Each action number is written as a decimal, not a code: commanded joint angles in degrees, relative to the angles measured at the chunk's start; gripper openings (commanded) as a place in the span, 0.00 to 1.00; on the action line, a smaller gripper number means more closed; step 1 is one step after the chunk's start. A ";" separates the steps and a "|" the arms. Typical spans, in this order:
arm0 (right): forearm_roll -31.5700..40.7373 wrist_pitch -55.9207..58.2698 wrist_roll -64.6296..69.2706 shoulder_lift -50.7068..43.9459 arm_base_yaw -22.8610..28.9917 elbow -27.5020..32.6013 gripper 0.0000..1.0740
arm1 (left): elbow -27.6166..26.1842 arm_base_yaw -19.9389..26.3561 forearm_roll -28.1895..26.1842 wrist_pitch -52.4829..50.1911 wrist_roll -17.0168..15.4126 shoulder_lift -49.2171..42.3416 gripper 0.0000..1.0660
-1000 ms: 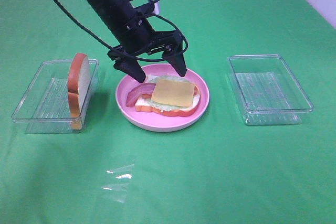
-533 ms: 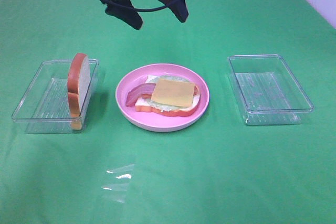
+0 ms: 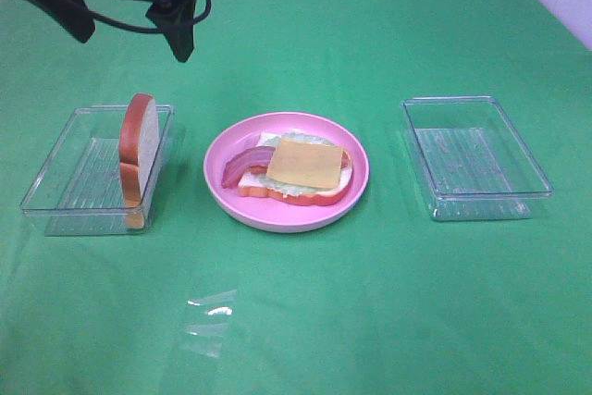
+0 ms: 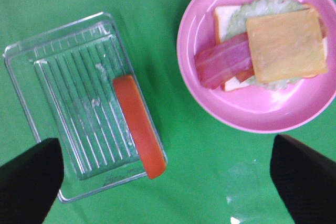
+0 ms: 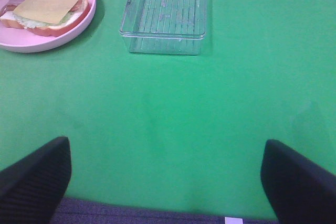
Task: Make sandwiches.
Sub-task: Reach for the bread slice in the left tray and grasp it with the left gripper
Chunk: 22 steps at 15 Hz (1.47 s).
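Observation:
On the pink plate [image 3: 277, 217] lies an open sandwich stack [image 3: 298, 182]: a crusted bread slice, lettuce, bacon strips [image 3: 243, 165] and a yellow cheese square [image 3: 305, 162] on top. A second bread slice [image 3: 139, 147] stands on its edge in the clear left tray [image 3: 69, 168]. My left gripper [image 3: 129, 30] hangs open and empty, high behind that tray. Its wrist view looks down on the slice [image 4: 139, 127], the stack [image 4: 273, 45] and the plate [image 4: 262, 116] between the open fingers [image 4: 31, 177]. My right gripper [image 5: 165, 156] is open over bare cloth, short of the plate [image 5: 47, 43].
An empty clear tray [image 3: 476, 159] sits right of the plate and shows in the right wrist view as the tray [image 5: 165, 19]. A scrap of clear film [image 3: 208, 316] lies on the green cloth near the front. The table's front edge [image 5: 157, 211] is below my right gripper.
My left gripper, which was low over the plate with its fingers open above the plate's back edge, has risen and swung left to hang behind the left tray. The stack stays on the plate.

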 commanded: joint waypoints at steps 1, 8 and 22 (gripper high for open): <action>0.17 -0.11 0.17 -1.83 0.06 0.06 0.87 | 2.06 -0.06 0.29 5.67 -3.38 1.15 0.96; 0.17 -0.11 0.17 -1.78 0.06 0.06 0.87 | 2.06 3.67 -4.07 5.61 -5.96 9.51 0.94; 0.17 -0.11 0.17 -1.78 0.06 0.06 0.87 | 1.95 4.64 -0.74 4.24 -4.30 17.30 0.44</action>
